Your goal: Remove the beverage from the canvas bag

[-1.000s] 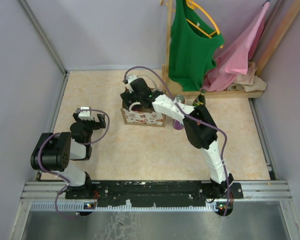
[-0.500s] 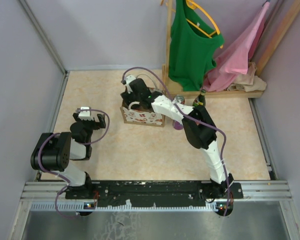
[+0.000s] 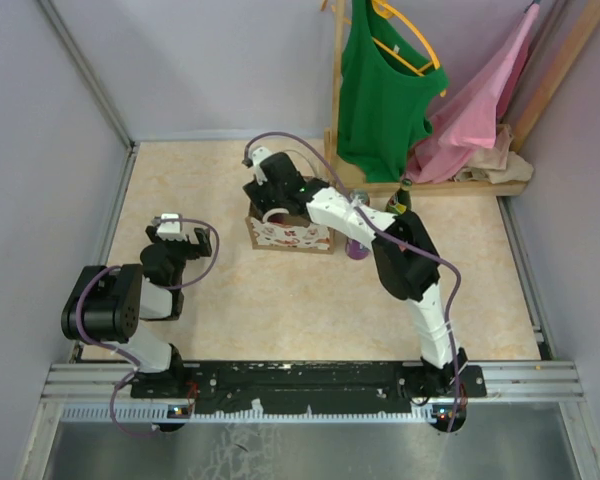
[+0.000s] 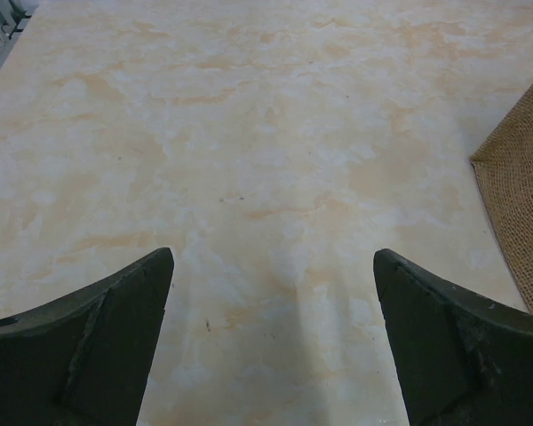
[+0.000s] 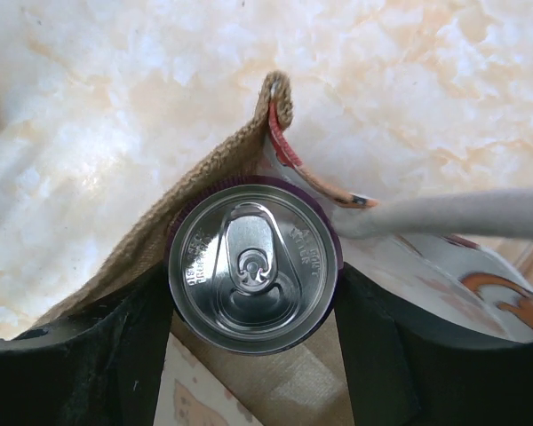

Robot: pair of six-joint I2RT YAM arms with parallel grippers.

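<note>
Okay, so starting closest in: the left gripper [image 4: 273, 257] is parked low over the bare table [image 3: 280, 300] with its jaws spread wide and nothing between them. A corner of the woven canvas bag can be seen off to its side. This gripper isn't needed for this step, as far as can be judged.

Further out, the right gripper [image 5: 251, 297] is reached down into the canvas bag [image 3: 290, 235]. It's clamped on the beverage can [image 5: 249, 262], with a black finger pressed against each side just below the rim. The can is tucked upright into a corner of the bag, right against the fabric wall, so it's not out yet.

For the lift to be done well, the can should be drawn straight up rather than dragged sideways, since the bag is light and would likely be pulled along. The white loop handle [image 5: 462, 213] is stretched just beside the can and should be kept clear of the fingers. The grip should be kept firm too, because a smooth can slips easily.

Beyond the bag, a dark bottle [image 3: 403, 195] is stood near the arm. At the very back, a green top [image 3: 380, 90] and a pink cloth [image 3: 480, 100] are hung up.
</note>
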